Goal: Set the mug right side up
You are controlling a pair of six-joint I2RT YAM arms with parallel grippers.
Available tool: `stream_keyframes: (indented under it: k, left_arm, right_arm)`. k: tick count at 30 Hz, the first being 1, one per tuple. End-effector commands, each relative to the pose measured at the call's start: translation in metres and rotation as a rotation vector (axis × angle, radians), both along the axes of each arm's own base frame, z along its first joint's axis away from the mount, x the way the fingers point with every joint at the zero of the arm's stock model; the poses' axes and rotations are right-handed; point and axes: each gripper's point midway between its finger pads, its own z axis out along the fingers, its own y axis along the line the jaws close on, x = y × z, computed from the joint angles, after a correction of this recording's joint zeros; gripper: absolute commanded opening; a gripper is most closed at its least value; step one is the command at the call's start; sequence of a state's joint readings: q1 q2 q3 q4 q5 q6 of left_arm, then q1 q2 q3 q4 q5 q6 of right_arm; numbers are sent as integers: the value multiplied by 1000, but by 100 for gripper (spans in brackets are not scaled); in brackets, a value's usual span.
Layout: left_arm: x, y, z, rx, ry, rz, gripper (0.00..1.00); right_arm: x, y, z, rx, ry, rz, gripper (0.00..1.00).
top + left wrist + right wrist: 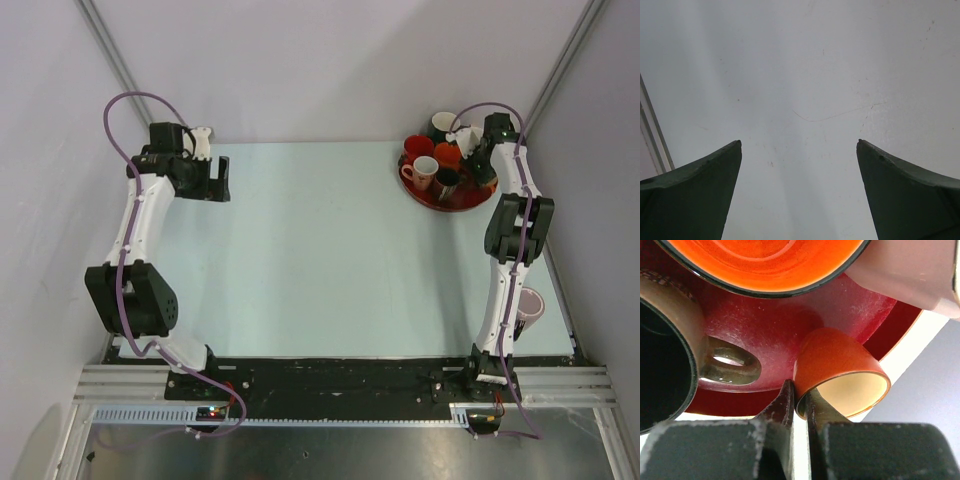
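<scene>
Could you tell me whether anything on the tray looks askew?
Yes: the small orange cup lies tipped on its side at the red tray rim, mouth facing sideways, its wall pinched by the right gripper.

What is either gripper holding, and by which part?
The right gripper pinches the small orange cream-lined mug by its rim; the left gripper holds nothing.

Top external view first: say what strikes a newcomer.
A round red tray crowded with mugs sits far right on the white table, the right pincer over it. Up close, that pincer pinches the rim of a small orange ceramic mug tipped on its side. The left pincer hangs open over the tabletop.
</scene>
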State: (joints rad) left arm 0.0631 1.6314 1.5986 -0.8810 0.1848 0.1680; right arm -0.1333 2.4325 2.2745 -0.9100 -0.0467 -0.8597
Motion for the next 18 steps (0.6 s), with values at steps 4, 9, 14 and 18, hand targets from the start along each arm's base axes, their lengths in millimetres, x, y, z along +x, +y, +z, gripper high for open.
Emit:
stream_keyframes:
  k: [4,9,14,18]
  left_arm:
    - [5,3,19,37,-61,-14,100]
    - [6,4,22,41,-65,-15,100]
    - [6,5,21,47,-61,-14,100]
    - [5,5,21,51,-62,-15,100]
  right_arm:
    - [11,-7,-7,-8,-39,20,0]
    - [11,-10,-15,-16,-33,16,8]
    - [9,-16,-25,-11,-25,-7,23]
    - [14,-20,-15,-24,-60,-24,35]
